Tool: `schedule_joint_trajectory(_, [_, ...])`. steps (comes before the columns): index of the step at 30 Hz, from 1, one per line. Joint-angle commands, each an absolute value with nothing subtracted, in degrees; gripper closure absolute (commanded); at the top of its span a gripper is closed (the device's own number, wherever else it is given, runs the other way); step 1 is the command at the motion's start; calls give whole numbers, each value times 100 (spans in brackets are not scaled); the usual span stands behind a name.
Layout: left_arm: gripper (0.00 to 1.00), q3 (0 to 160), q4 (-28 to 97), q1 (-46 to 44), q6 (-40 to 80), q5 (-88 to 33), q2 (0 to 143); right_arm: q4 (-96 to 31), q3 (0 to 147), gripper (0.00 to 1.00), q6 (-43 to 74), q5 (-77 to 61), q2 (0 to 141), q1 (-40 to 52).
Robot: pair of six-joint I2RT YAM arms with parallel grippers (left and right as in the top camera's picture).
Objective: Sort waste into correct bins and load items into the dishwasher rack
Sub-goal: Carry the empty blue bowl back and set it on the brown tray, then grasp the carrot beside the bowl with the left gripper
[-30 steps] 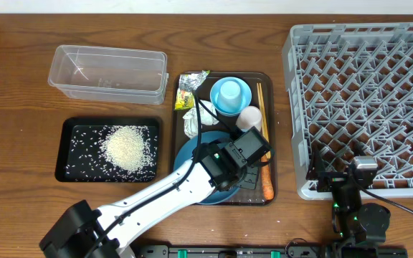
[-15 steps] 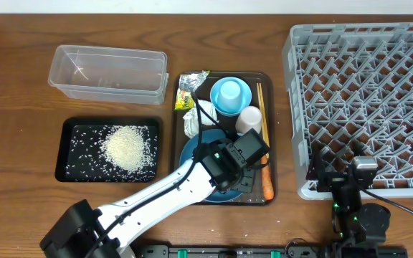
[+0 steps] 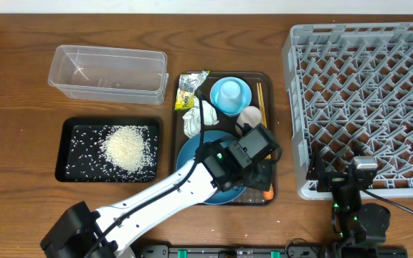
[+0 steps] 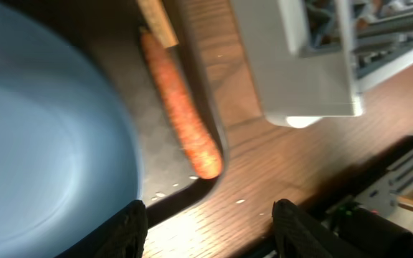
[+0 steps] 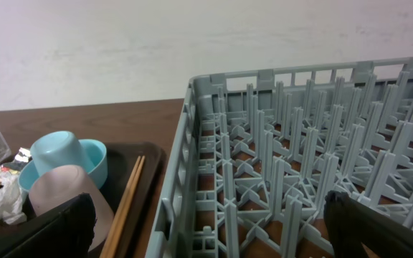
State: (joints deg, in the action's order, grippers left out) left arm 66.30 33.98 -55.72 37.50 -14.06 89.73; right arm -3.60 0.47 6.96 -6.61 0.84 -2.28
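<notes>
Left gripper [image 4: 210,231]: jaws spread, nothing between them, over the near right corner of the brown tray [image 4: 160,154].
Carrot [image 4: 181,107]: lying flat on that tray, just right of the blue plate [image 4: 41,143].
Right gripper [image 5: 214,222]: jaws spread wide, empty, at the near edge of the rack [image 5: 300,179].

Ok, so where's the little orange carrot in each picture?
Overhead: the carrot peeks out at the bottom right corner of the brown tray.
Left wrist: upper middle, lying slanted beside the edge of the blue plate.
Right wrist: not in it.
Shared landmark: the wooden chopsticks show in all three views, and one end lies close to the carrot.
</notes>
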Motion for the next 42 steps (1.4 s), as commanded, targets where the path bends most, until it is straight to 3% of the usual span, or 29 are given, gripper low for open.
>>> schedule_joint_trajectory(1, [41, 6753, 3371, -5642, 3787, -1577, 9181, -370, 34, 1, 679, -644, 43, -298])
schedule_joint_trajectory(16, [47, 6753, 2873, -5970, 4274, -1188, 9939, -370, 34, 1, 679, -644, 43, -298])
schedule_joint_trajectory(42, [47, 6753, 2349, -6034, 5013, -183, 10792, -370, 34, 1, 679, -644, 49, -298])
